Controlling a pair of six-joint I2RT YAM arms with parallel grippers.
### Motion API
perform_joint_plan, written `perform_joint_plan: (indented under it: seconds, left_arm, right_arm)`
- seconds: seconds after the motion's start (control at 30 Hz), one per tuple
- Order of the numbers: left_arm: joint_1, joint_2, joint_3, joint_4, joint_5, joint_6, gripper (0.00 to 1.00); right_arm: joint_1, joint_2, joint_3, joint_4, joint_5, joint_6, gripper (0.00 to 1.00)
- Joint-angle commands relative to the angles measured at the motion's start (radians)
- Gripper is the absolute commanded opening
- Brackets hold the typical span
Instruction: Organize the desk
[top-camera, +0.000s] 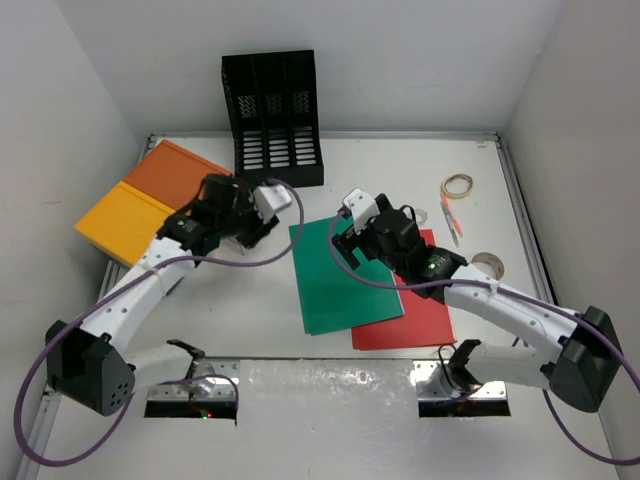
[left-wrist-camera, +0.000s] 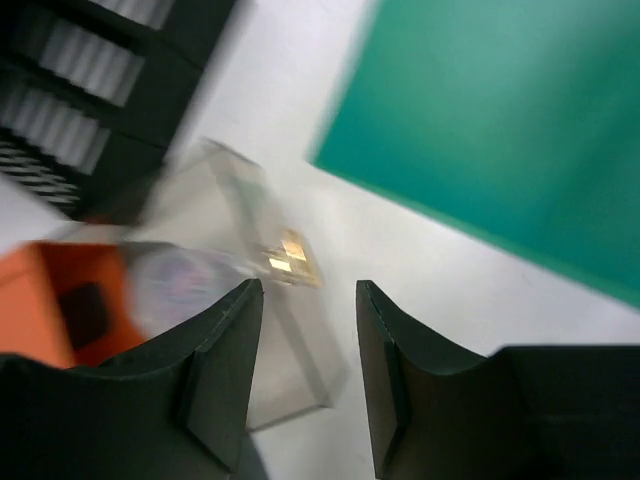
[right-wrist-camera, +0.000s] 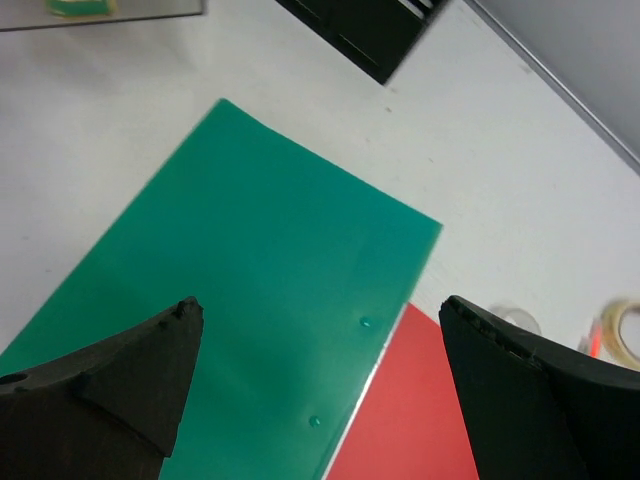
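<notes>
The white desk (top-camera: 400, 160) holds a green folder (top-camera: 340, 275) lying partly over a red folder (top-camera: 420, 315). My right gripper (top-camera: 346, 232) hovers above the green folder's far edge. In the right wrist view it (right-wrist-camera: 320, 305) stands wide open, nothing between the fingers, green folder (right-wrist-camera: 250, 290) and red folder (right-wrist-camera: 420, 420) below. My left gripper (top-camera: 258, 220) sits between the drawer box and the green folder. In the left wrist view its jaws (left-wrist-camera: 308, 288) stand apart over a blurred clear plastic box (left-wrist-camera: 255, 300) with small gold pieces inside; the right finger is apart from it.
A black mesh file rack (top-camera: 272, 115) stands at the back. An orange-and-yellow drawer box (top-camera: 150, 200) sits at the far left. At the right lie a roll of beige tape, an orange pen (top-camera: 450, 215) and a tape roll (top-camera: 488, 265).
</notes>
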Motion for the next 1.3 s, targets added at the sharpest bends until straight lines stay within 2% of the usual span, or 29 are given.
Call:
perform_joint_plan:
  seconds: [0.0, 0.07, 0.2, 0.3, 0.6, 0.77, 0.9, 1.17, 1.27]
  left_arm:
    - [-0.050, 0.019, -0.057, -0.128, -0.172, 0.068, 0.40]
    - [-0.050, 0.022, -0.055, -0.123, -0.184, 0.063, 0.37]
    - [-0.051, 0.053, -0.043, -0.145, -0.080, 0.059, 0.33]
    - [-0.051, 0.103, -0.043, -0.159, -0.072, 0.053, 0.30]
    - [-0.050, 0.203, -0.058, -0.007, -0.331, -0.044, 0.30]
    - [-0.045, 0.203, -0.077, 0.094, -0.385, -0.078, 0.30]
    - [0.013, 0.218, -0.075, 0.165, -0.434, -0.112, 0.30]
    - [0.126, 0.246, -0.066, 0.219, -0.470, -0.093, 0.30]
    - [0.131, 0.249, -0.065, 0.220, -0.491, -0.079, 0.31]
  right_arm:
    - [-0.038, 0.017, -0.007, -0.002, 0.056, 0.070, 0.98]
    - [-0.041, 0.028, -0.012, -0.005, 0.058, 0.096, 0.99]
    - [-0.050, 0.048, -0.030, -0.012, 0.059, 0.093, 0.99]
    - [-0.059, 0.063, -0.043, -0.001, 0.061, 0.096, 0.99]
    - [-0.084, 0.078, -0.072, 0.042, 0.050, 0.100, 0.99]
    - [-0.087, 0.085, -0.083, 0.051, 0.048, 0.092, 0.99]
    - [-0.090, 0.103, -0.087, 0.051, 0.044, 0.084, 0.99]
    - [-0.093, 0.129, -0.083, 0.051, 0.039, 0.078, 0.99]
    - [-0.094, 0.128, -0.093, 0.080, 0.032, 0.078, 0.99]
